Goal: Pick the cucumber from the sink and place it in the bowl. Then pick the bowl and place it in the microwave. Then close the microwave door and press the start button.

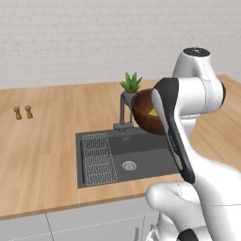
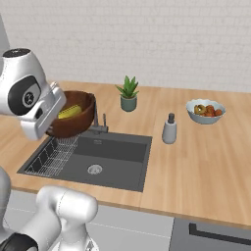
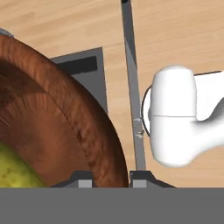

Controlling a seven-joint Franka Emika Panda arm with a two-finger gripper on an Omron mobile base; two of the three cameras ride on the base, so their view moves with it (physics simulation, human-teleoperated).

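Note:
The dark reddish-brown wooden bowl [image 1: 143, 116] hangs tilted in the air over the back of the sink [image 1: 141, 151], near the faucet [image 1: 123, 113]. The small yellow-green cucumber [image 1: 152, 112] lies inside it. From the right, the bowl [image 2: 73, 122] with the cucumber [image 2: 69, 112] sits against my white hand above the sink [image 2: 115, 157]. In the hand view my gripper [image 3: 111, 180] is shut on the bowl's rim [image 3: 87, 131], one finger inside and one outside, with the cucumber [image 3: 13, 173] at the lower left. The microwave and its door are out of view.
A potted plant [image 2: 128, 94] stands behind the sink. A soap dispenser [image 2: 169, 130] and a pale fruit bowl [image 2: 206, 111] are on the counter to the right. Two small shakers [image 1: 22, 112] stand far left. A wire rack [image 1: 99, 157] lies in the basin's left part.

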